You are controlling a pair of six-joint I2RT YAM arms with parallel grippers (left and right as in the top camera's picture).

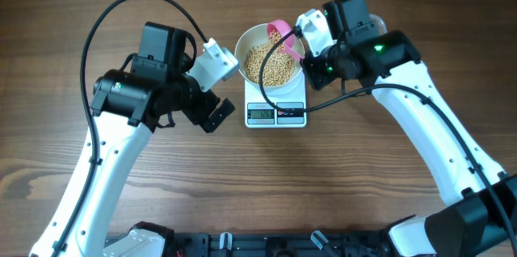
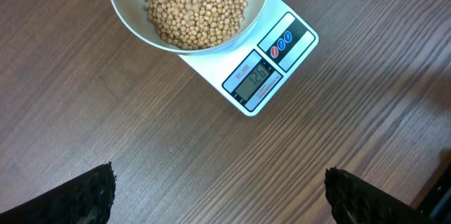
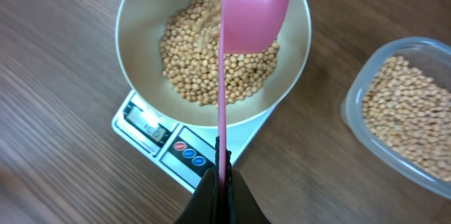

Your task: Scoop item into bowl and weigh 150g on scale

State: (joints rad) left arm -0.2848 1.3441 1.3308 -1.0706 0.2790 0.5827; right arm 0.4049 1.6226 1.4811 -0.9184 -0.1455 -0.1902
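R gripper [image 3: 222, 185] clamps the thin handle of the pink plastic scoop [image 3: 254, 5], tipped over the round white bowl [image 3: 123, 34] on the small white square scale [image 3: 246, 139]; small tan round beans [image 3: 211, 69] lie inside. L gripper [image 2: 222, 199] is spread wide, empty. I think better tilt slowly, watching display.

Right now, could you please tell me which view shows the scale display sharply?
Left wrist: the small white square digital scale shows crisp digits; overhead: digits too small; right wrist: digits soft, and tan beans beside the pink plastic scoop blur.

Robot-manipulation lab bench, shown by wood-grain tabletop [image 1: 48, 14], cabled left arm [image 1: 105, 168] and right arm [image 1: 452, 144], digital kitchen scale [image 1: 276, 113].
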